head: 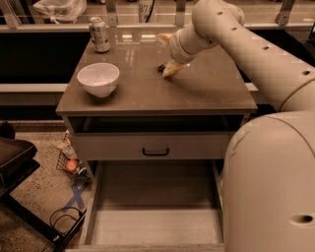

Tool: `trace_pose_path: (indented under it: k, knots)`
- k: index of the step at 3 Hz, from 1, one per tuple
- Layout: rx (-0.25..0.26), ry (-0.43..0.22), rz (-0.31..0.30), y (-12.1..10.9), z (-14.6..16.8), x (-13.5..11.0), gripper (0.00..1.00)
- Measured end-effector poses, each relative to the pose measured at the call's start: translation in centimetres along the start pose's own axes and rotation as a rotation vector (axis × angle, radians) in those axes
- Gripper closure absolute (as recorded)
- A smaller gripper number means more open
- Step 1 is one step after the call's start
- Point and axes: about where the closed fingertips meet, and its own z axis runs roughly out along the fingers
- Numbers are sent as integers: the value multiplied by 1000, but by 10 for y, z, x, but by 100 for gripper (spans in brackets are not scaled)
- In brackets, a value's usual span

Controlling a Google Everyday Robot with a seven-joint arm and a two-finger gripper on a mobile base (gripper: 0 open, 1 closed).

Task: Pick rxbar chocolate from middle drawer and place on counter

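Gripper [169,69] is low over the far middle of the counter [206,93], and the rxbar chocolate [161,67] peeks out dark at its left tip; it's been let go. White bowl [98,78] sits left, soda can [100,34] far left. Middle drawer [152,225] hangs open near us.

This looks like a robot test area dressed as a kitchenette. A lone cabinet with a glossy counter [206,93] carries a bowl [98,78] and a can [100,34], and its middle drawer [152,224] stands pulled out over a speckled hard floor [34,192]. On that floor lie a blue tape cross [76,197], a loop of cable [64,221] and a wire basket [61,162] — lab clutter. A plastic bag [61,9] sits on the ledge behind. The gripper [170,69] is low over the counter's far side.
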Motion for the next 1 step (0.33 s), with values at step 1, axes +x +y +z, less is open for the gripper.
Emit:
trace_pose_path:
  k: [1]
  knots:
    - [0,0,0,-4,-4,-1,0]
